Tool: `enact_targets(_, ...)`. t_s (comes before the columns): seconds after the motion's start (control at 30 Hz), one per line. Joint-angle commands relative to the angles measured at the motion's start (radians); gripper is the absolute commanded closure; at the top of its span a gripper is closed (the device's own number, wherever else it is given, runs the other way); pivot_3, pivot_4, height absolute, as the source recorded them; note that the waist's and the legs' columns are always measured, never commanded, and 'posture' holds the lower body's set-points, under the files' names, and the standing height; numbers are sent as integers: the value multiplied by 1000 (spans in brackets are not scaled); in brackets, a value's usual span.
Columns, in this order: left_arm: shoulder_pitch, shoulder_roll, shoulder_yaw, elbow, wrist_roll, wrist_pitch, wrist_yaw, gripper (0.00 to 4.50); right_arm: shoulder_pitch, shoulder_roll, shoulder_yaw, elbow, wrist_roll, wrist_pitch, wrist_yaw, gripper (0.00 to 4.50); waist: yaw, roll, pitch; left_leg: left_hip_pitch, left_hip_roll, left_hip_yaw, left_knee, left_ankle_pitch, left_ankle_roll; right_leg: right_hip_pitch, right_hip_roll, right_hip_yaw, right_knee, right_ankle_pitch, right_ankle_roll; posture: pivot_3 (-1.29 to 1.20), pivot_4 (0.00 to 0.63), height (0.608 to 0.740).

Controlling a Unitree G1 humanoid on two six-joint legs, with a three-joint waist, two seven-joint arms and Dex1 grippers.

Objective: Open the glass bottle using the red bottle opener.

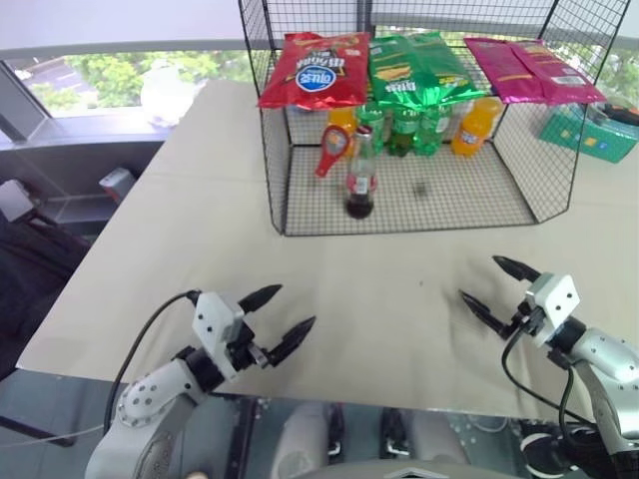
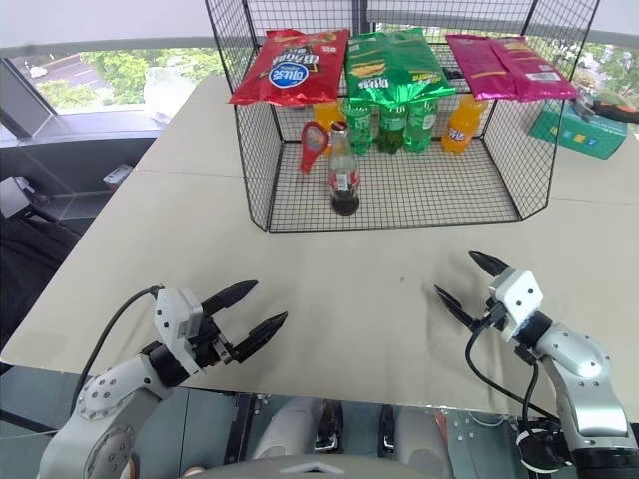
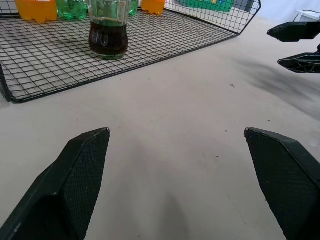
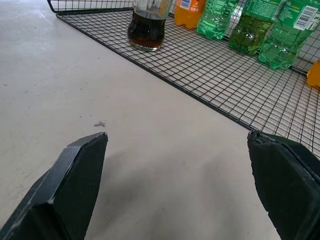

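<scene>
The glass bottle (image 1: 359, 181) stands upright on the mesh floor of a black wire rack (image 1: 519, 160) at the far side of the beige counter (image 1: 200, 239), toward the rack's near left. The red bottle opener (image 1: 332, 148) hangs on the rack just left of the bottle's neck, ring head uppermost. Behind them stand green soda bottles (image 1: 404, 128) and an orange soda bottle (image 1: 475, 126); chip bags (image 1: 318, 70) lie on top of the rack. The left tool (image 1: 277, 320) and right tool (image 1: 491, 286) hover over the counter's near edge, well apart from the rack, each with its fingers spread and holding nothing.
</scene>
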State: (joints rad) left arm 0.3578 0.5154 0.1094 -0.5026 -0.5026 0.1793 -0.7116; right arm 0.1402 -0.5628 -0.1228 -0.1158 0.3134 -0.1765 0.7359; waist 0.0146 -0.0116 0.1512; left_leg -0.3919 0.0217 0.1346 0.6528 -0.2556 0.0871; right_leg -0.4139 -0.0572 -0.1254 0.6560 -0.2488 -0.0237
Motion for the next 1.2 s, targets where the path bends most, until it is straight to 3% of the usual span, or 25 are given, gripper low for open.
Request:
enact_targets(0.03,-31,0,13,-60,-28,38,30,57,1,9,-29,-34,22,-18,-1,0,0,0,0,0,0,0,0,0,0,0,0,0,0,0,0,0,150,740)
enact_targets(0.37,-218,-47,3,-43,-66,127,126,57,40,67,-22,-244,105,-14,-6,0,1,0,0,0,0,0,0,0,0,0,0,0,0,0,0,0,150,740)
enact_targets(0.5,-369,-99,-54,-43,-35,244,258,57,76,67,-13,-413,215,64,-13,0,6,0,0,0,0,0,0,0,0,0,0,0,1,0,1,0,150,740)
enact_targets(0.63,-508,-128,-78,5,-5,340,347,57,78,62,-5,-517,225,134,-62,0,7,-1,0,0,0,0,1,0,0,1,0,0,1,1,1,0,150,740)
enact_targets(0.77,-728,-160,-42,184,39,377,432,57,83,66,4,-625,222,200,-128,0,10,-2,0,0,0,0,1,1,-1,1,1,0,2,0,1,0,150,740)
enact_targets(0.9,-852,-157,-45,320,77,354,415,57,102,83,15,-665,185,221,-170,0,7,-3,0,0,0,0,1,1,-2,1,2,0,2,0,1,0,150,740)
enact_targets(1.2,-1015,-195,-67,551,176,256,406,57,135,108,30,-686,136,217,-207,0,2,-3,0,1,0,0,1,2,-3,1,2,0,3,0,0,0,150,740)
